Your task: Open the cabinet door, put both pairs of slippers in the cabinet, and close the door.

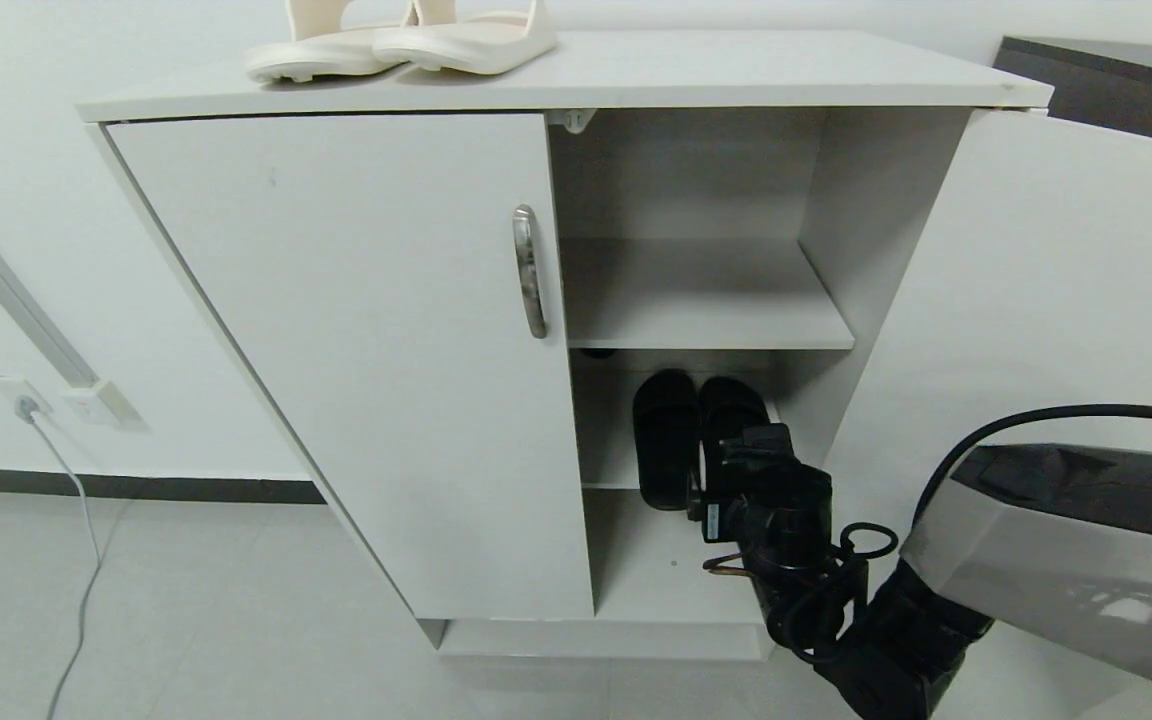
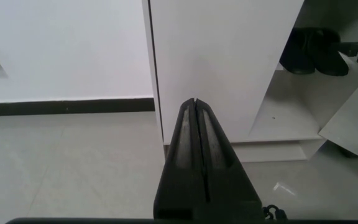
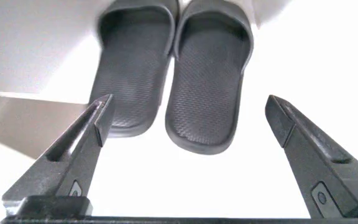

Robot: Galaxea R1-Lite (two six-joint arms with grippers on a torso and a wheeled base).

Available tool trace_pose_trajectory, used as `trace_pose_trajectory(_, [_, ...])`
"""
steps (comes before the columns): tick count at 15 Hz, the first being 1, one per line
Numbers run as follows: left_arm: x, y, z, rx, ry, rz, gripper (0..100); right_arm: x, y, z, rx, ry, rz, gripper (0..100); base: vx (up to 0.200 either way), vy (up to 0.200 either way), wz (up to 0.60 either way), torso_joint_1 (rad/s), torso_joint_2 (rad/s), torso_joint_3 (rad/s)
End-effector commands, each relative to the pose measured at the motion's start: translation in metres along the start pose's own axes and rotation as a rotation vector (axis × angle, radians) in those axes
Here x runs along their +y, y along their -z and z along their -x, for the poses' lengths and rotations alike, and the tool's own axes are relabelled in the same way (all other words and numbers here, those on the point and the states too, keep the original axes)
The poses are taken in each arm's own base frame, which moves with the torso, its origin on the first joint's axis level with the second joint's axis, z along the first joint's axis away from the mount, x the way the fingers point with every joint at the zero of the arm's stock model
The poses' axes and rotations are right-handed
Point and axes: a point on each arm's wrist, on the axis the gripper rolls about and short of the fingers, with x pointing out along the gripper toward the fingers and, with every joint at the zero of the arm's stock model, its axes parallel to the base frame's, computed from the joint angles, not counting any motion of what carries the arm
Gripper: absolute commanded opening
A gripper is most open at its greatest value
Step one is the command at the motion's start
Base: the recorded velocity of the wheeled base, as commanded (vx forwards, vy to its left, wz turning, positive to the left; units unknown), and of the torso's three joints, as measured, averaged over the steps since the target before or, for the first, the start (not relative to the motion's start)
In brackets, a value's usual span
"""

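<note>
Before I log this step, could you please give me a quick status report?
Right gripper open before black slippers on middle shelf. Left gripper shut. Cream slippers on cabinet top. Right door open.

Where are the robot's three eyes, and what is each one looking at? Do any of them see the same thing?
Head view: up on the head, looking down at the cabinet; right arm and right hand show.
Left wrist view: low, facing the closed door; shut left hand shows.
Right wrist view: behind the open right hand, facing the black slippers.
All three see those slippers.
</note>
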Motion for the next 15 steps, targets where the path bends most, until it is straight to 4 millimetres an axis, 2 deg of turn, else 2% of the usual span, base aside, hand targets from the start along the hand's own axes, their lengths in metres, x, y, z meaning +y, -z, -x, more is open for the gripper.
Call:
trace_pose_trajectory(1, [0.0000,0.0000,-0.0001,0.001,0.000,0.000,0,-0.0021,-0.0108,0.0127,-0.010,-0.017,-0.006,100,0.000,0.000,0.00,0.000,0.00,0.000])
trace_pose_trajectory(9, [0.0000,0.0000,-0.0001,0.001,0.000,0.000,0,0.0017,-0.0053,0.0176,0.004,-0.032,0.009,100,-0.200,0.000,0.00,0.004,0.00,0.002])
trace_pose_trajectory(15, [0.0000,0.0000,-0.0001,0.001,0.000,0.000,0,0.0028,-0.0060,0.0191,0.003,-0.038,0.013,100,0.000,0.000,0.00,0.000,0.00,0.000])
